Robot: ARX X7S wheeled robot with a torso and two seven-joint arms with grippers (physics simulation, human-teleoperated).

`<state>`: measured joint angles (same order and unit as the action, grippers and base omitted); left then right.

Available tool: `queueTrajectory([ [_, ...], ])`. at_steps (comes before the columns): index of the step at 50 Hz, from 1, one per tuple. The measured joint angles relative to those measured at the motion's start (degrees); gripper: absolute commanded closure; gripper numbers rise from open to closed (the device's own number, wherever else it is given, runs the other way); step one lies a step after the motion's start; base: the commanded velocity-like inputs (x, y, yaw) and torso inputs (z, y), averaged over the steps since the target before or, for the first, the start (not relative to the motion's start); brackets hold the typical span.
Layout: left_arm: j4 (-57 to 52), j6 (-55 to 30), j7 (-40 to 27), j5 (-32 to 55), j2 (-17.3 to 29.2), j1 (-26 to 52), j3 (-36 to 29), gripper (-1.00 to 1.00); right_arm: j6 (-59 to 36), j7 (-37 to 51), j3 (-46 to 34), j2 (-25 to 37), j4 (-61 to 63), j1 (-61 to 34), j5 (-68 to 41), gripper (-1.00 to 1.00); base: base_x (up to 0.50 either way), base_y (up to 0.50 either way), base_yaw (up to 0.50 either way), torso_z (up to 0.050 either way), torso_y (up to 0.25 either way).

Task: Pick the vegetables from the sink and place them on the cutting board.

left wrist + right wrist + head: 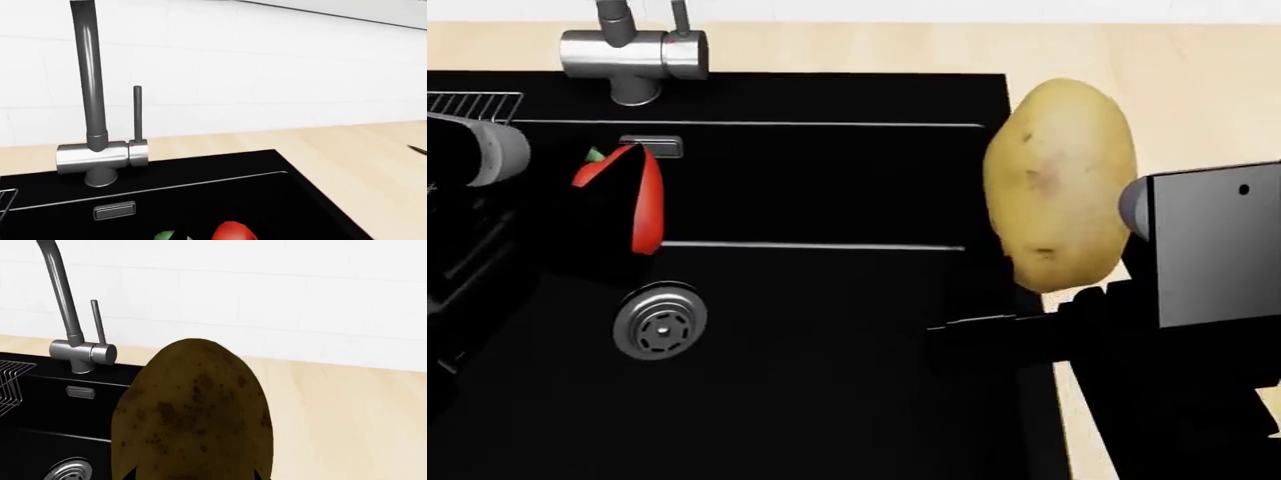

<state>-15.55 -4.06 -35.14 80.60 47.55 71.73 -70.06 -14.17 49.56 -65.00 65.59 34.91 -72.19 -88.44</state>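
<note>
My left gripper (611,205) is shut on the red bell pepper (646,212) and holds it over the left part of the black sink (827,360). A dark finger crosses the pepper. In the left wrist view the pepper (233,232) and its green stem (165,235) show at the edge, above the basin (220,200). My right gripper (1049,292) is shut on the lower end of the tan speckled potato (1060,180), held upright above the sink's right rim. The potato (193,410) covers the lower middle of the right wrist view. The cutting board is out of view.
The grey faucet (634,52) stands behind the sink, with a thin lever (137,112). The steel drain (661,320) lies in the basin floor. A wire rack (467,104) sits at the sink's left. Light wood counter (1201,90) runs to the right. A dark tip (417,148) lies on it.
</note>
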Motion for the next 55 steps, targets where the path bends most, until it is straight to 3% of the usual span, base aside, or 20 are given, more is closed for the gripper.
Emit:
queueTrajectory([
  [55, -6.19, -1.97, -2.13, 0.95, 3.58, 1.51, 1.43, 1.00, 0.70, -0.67, 0.42, 1.37, 1.05, 1.84, 0.23, 1.00, 0.00, -0.30, 0.00, 0.000, 0.000],
])
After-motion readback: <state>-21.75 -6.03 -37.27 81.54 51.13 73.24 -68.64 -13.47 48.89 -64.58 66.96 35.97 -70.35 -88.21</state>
